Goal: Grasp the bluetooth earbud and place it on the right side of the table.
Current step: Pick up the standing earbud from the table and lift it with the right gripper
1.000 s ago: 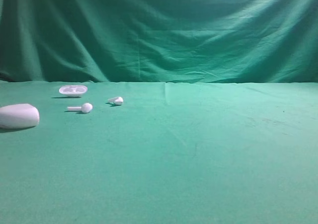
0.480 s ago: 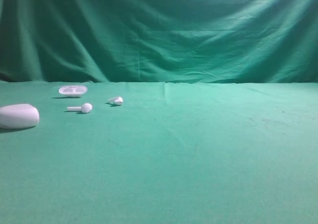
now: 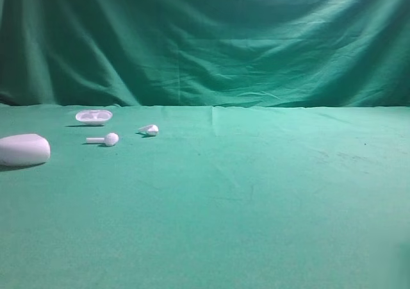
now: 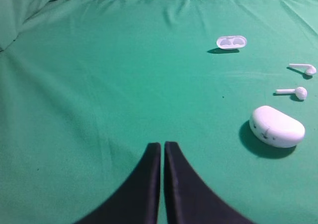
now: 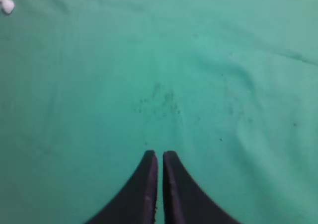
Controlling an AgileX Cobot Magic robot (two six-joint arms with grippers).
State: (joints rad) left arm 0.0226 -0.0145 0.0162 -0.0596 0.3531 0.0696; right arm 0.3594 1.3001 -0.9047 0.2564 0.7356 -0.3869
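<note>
Earbud, the tiny glossy white plastic one with rounded head and short angled stem (image 3: pixel 149 130), lies untouched on the green cloth-covered bench (image 3: pixel 256 199), well ahead and to the right of the left gripper (image 4: pixel 162 149). Both the left gripper and the right gripper (image 5: pixel 160 159) are closed and empty, jaws together, neither near any object. A long-stemmed white twin earbud (image 3: pixel 104 139), a large white pebble-shaped case (image 3: pixel 24 150) and a shallow white open tray (image 3: pixel 94 116) lie near the target. Judgement: grasp not begun; jaws must part before approach, and the twin risks being mistaken for it.
</note>
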